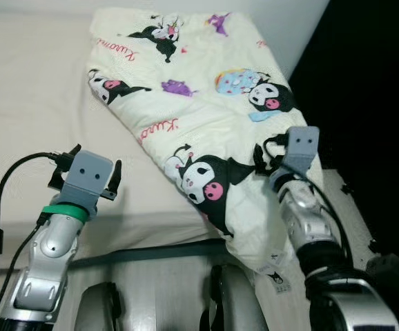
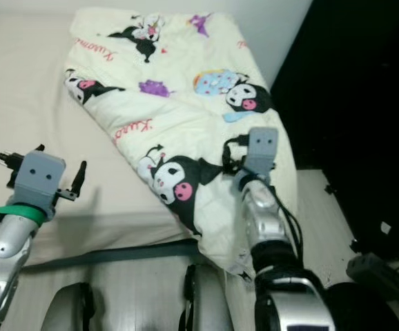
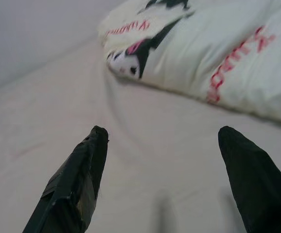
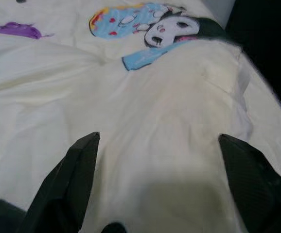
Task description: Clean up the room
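A cartoon-printed quilt [image 1: 199, 103] is seen lying crumpled and askew on the bed [image 1: 27, 103], one corner draped over the edge. The left pincer [image 3: 162, 165] and right pincer [image 4: 155, 170] are held wide apart, empty, above bed and quilt. Tidying appears barely begun.

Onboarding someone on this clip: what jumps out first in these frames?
The cream quilt printed with black cartoon characters lies folded and skewed across the bed, one corner hanging off the near edge. The right pincer hovers open just above the quilt's near right part; the left pincer is open over the bare sheet beside it. A dark area lies to the right of the bed.
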